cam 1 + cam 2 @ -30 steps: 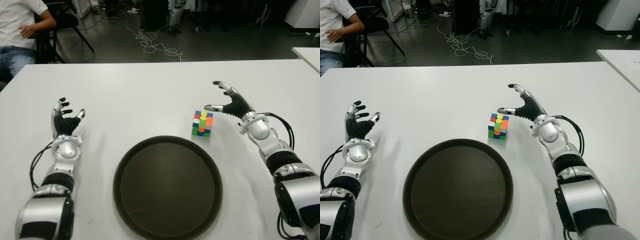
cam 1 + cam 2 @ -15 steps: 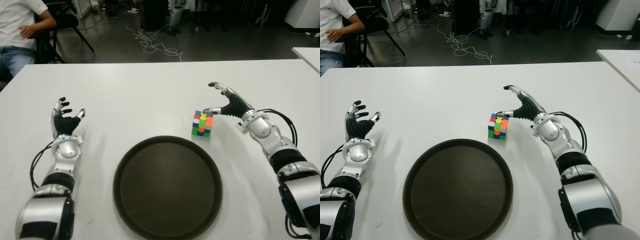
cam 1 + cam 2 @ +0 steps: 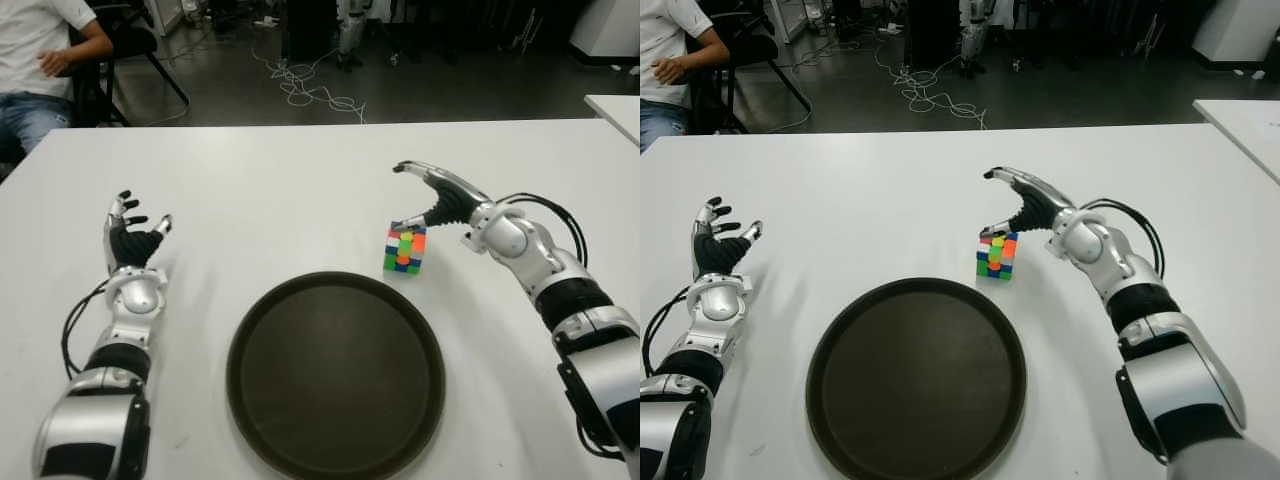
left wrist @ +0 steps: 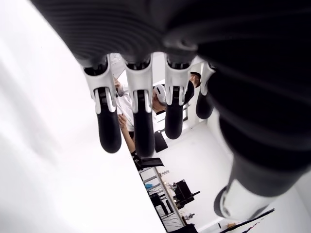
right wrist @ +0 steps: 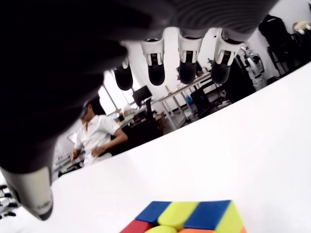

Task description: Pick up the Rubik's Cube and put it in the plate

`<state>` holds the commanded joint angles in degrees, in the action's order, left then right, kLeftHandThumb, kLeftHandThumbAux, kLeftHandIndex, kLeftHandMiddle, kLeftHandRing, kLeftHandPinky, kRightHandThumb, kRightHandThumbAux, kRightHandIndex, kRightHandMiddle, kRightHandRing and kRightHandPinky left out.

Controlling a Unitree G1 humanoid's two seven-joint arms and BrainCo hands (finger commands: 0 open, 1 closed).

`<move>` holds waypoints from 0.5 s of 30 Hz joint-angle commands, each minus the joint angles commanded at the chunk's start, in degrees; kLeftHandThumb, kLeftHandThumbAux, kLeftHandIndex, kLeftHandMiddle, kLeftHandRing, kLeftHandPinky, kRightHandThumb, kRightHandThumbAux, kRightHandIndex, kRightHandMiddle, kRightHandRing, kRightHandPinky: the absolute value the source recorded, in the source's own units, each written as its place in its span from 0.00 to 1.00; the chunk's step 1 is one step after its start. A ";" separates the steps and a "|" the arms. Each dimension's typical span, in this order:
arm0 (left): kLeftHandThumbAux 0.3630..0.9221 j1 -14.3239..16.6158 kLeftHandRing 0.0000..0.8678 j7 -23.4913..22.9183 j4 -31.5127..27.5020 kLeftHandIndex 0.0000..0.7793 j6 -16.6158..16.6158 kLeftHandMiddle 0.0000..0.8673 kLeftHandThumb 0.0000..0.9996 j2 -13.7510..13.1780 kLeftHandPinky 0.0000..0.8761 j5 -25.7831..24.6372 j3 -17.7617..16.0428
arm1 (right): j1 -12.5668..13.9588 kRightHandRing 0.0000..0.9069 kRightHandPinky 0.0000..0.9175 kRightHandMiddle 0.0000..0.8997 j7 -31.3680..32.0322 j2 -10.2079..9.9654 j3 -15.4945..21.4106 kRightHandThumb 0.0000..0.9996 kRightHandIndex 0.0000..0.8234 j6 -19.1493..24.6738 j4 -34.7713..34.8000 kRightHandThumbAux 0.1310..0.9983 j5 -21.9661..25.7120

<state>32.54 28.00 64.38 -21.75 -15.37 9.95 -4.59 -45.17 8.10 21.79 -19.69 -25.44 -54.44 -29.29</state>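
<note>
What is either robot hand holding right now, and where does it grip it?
Nothing is held. The right robot hand is open above the cube, its fingers spread; the left robot hand is open too, left of the plate.

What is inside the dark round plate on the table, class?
Nothing lies in the plate; its whole dark floor shows bare. The cube stands on the table just beyond its far right rim, with the open right hand above it. The table under the plate is covered.
</note>
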 joint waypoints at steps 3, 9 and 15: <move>0.74 0.00 0.32 0.22 -0.09 0.20 0.17 0.26 0.10 -0.02 0.42 0.09 0.08 | -0.10 0.02 0.00 0.03 0.28 0.22 -0.87 0.00 0.04 0.56 0.84 0.56 -1.08; 0.74 0.05 0.34 0.59 -0.19 0.21 0.54 0.27 0.10 0.01 0.44 0.14 0.13 | -0.29 0.03 0.00 0.04 0.75 0.31 -1.97 0.00 0.05 0.88 1.42 0.52 -1.93; 0.72 0.04 0.29 0.75 -0.46 0.18 1.11 0.25 0.09 0.05 0.37 0.22 0.36 | -0.80 0.05 0.02 0.05 1.57 0.30 -2.83 0.00 0.06 0.92 0.99 0.54 -2.51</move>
<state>32.58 28.75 63.92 -20.64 -15.32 10.17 -4.23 -45.97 9.67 22.09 -22.52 -24.52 -53.44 -31.80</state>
